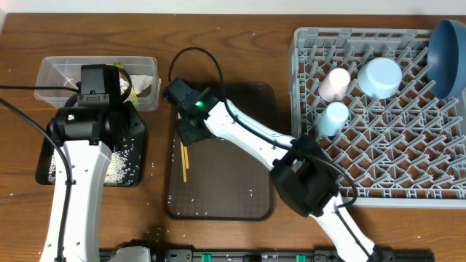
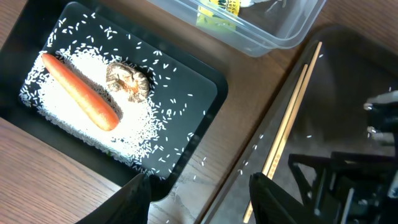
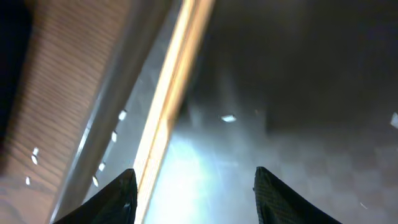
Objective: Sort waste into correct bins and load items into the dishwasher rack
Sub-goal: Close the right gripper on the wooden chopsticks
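The only printing in sight is on the yellow-green wrapper [image 2: 219, 11] lying in the clear tub [image 2: 273, 34]; its dark lettering is cut off by the top edge of the left wrist view and is too small to read. Everything stands on a brown wooden table [image 1: 22, 211] scattered with stray rice grains, and only a plain white strip shows beyond it. The black tray [image 2: 205, 93] sits just beside the tub and holds a bed of white rice [image 2: 137, 127], an orange carrot [image 2: 81, 92] and a brownish food lump [image 2: 127, 79] a little apart from the carrot. From overhead, the left arm covers most of this tray. The left gripper [image 2: 199, 193] hangs over the tray's near corner, its jaws partly spread with nothing between them. The chopsticks [image 1: 184, 156] lie side by side along the left edge of the dark brown serving tray [image 1: 233, 189]. The right gripper [image 3: 194, 193] hovers low over them, jaws apart and gripping nothing, the sticks running just inside its left finger; that view is badly blurred. At the right stands the grey rack [image 1: 378, 167], carrying a pink cup [image 1: 334, 83], a light blue cup [image 1: 333, 117], a light blue bowl [image 1: 380, 76] and a dark blue bowl [image 1: 448, 51], which is cut off by the frame edge.
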Motion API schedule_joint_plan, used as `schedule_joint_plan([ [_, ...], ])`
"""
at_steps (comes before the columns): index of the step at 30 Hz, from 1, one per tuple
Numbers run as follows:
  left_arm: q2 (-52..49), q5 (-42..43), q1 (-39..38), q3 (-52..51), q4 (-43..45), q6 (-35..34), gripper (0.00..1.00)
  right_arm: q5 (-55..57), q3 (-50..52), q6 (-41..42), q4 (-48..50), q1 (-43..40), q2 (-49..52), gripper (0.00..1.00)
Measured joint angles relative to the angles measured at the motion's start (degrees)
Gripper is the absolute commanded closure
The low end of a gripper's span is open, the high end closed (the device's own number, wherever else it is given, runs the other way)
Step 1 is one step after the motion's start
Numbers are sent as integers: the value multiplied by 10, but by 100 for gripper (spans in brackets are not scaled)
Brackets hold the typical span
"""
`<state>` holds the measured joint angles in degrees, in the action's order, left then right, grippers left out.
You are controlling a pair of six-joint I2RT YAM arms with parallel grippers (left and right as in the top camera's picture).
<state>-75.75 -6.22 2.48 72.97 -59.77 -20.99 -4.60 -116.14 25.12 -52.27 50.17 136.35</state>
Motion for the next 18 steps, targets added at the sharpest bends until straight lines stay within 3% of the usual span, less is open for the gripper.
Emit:
schedule_joint_plan([
  [13,0,0,0,0,0,0,47,-25,-13,-2,29,4,38,47],
  [18,0,0,0,0,0,0,48,-24,-26,-2,-20,4,39,46],
])
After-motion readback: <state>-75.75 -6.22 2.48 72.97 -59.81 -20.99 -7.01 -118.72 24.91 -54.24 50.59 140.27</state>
